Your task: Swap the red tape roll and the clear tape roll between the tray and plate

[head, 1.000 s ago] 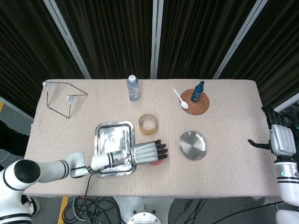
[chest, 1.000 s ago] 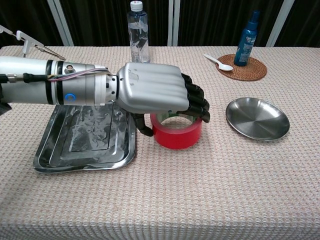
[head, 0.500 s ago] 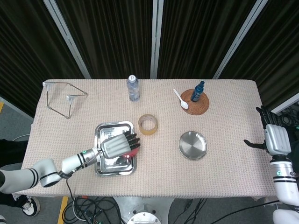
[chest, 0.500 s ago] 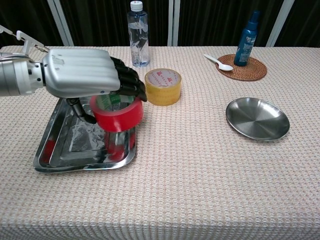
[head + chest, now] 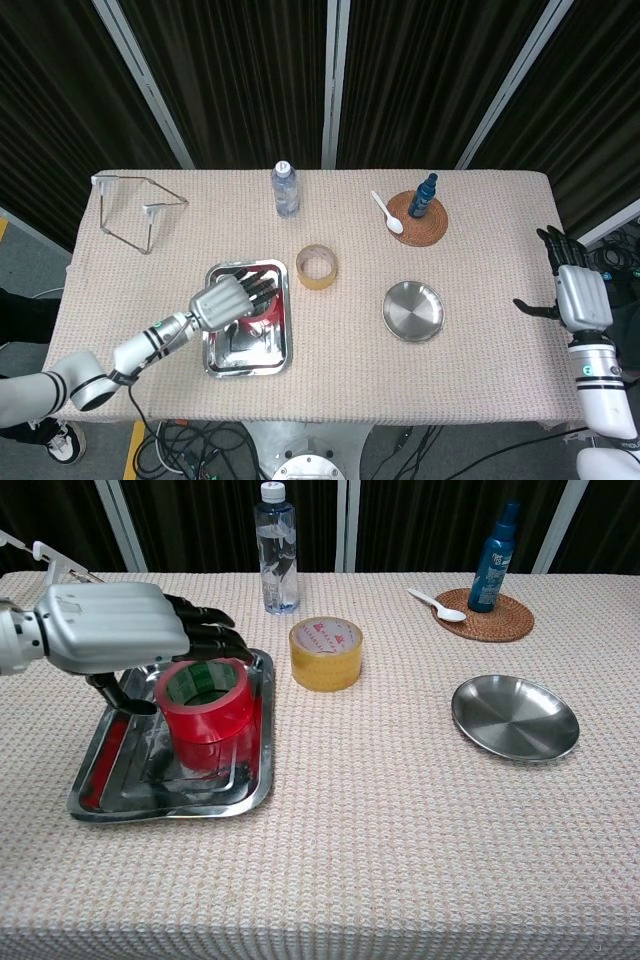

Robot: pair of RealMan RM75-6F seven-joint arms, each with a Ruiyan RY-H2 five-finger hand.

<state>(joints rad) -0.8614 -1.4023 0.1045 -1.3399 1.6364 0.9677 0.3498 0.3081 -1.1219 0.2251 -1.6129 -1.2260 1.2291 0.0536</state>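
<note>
Red tape roll (image 5: 203, 712) sits over the rectangular steel tray (image 5: 110, 798) at about 8 o'clock on the beige woven worktop (image 5: 400, 820). Chest view shows its reflection in the tray floor; it rests there. Left hand (image 5: 115, 628) lies over the roll's far side, dark fingers (image 5: 205, 615) extended past the top rim, thumb down beside the roll. Looks like a loosening hold, but contact not plain — cannot tell if it grips.

Clear tape roll, yellowish-looking (image 5: 326, 653), stands on the worktop just off the tray's 2 o'clock corner, near centre, on neither tray nor plate. Round steel plate (image 5: 515, 718) at about 4 o'clock carries nothing.

Right hand (image 5: 572, 292) is off the worktop's 3 o'clock edge, fingers spread, holding nothing.

Judgement: red roll's half done or nearly so. Left: release it, then carry the clear roll to the plate.
</note>
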